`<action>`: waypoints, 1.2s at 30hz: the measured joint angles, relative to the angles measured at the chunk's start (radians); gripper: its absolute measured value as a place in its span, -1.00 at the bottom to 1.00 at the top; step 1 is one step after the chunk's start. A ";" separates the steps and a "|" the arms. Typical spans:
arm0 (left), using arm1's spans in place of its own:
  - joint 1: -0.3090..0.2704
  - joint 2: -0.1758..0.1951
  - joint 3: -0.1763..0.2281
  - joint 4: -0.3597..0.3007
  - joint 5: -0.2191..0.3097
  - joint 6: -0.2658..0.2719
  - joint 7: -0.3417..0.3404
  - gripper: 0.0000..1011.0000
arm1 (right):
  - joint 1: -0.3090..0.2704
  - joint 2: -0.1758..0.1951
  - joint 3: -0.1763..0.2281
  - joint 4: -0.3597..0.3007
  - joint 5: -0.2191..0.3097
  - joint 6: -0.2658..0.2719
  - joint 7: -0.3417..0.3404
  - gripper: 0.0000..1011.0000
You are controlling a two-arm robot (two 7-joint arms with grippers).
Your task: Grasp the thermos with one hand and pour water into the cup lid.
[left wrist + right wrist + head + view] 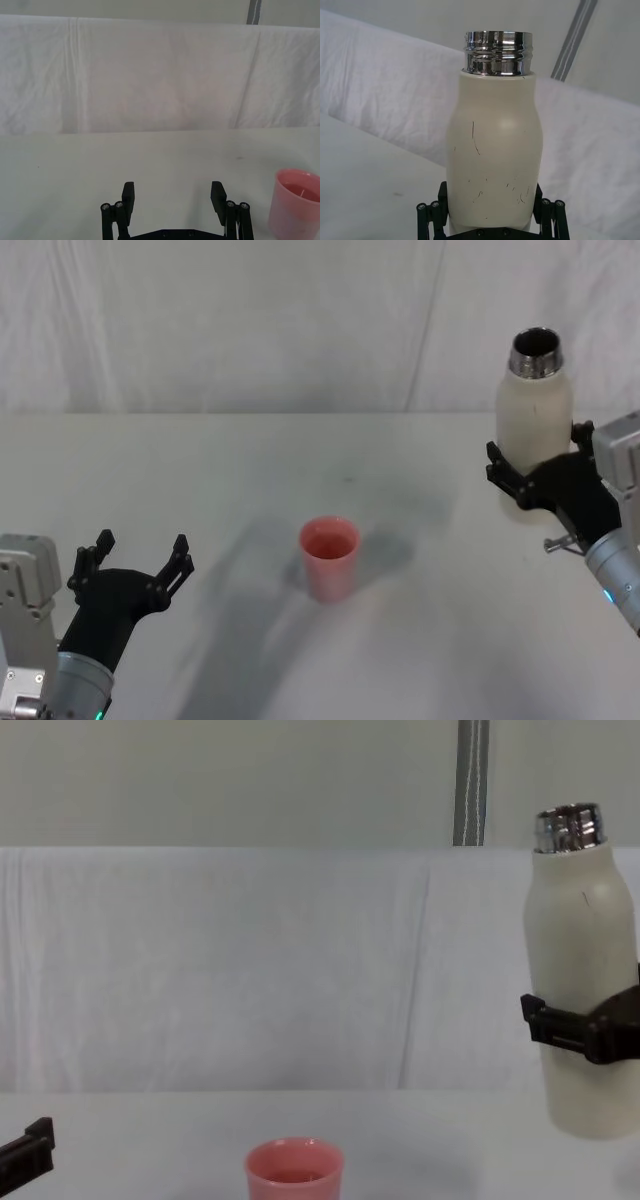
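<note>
Between the fingers of our right gripper (535, 480) stands the thermos (534, 410), upright, its chrome neck uncapped; the jaws are closed around its lower body, and the chest view suggests its base is clear of the table (240, 490). The grasp is done, we judge; the water is poured, and lowering the thermos to the table remains. The cup lid (329, 558) sits well off to that gripper's left, upright, mouth up. Our left gripper (135, 560) hovers idle, fingers spread wide on nothing, the cup lid near its right.
</note>
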 joint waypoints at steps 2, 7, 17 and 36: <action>0.000 0.000 0.000 0.000 0.000 0.000 0.000 0.98 | -0.002 -0.007 0.005 0.008 0.020 0.004 0.001 0.90; 0.000 0.000 0.000 0.000 0.000 0.000 0.000 0.98 | -0.005 -0.014 0.010 0.021 0.044 0.007 0.004 0.90; 0.000 0.000 0.000 0.000 0.000 0.000 0.000 0.98 | -0.009 -0.033 0.020 0.049 0.103 0.012 0.004 0.90; 0.000 0.000 0.000 0.000 0.000 0.000 0.000 0.98 | -0.017 -0.046 0.015 0.109 0.143 0.006 -0.005 0.90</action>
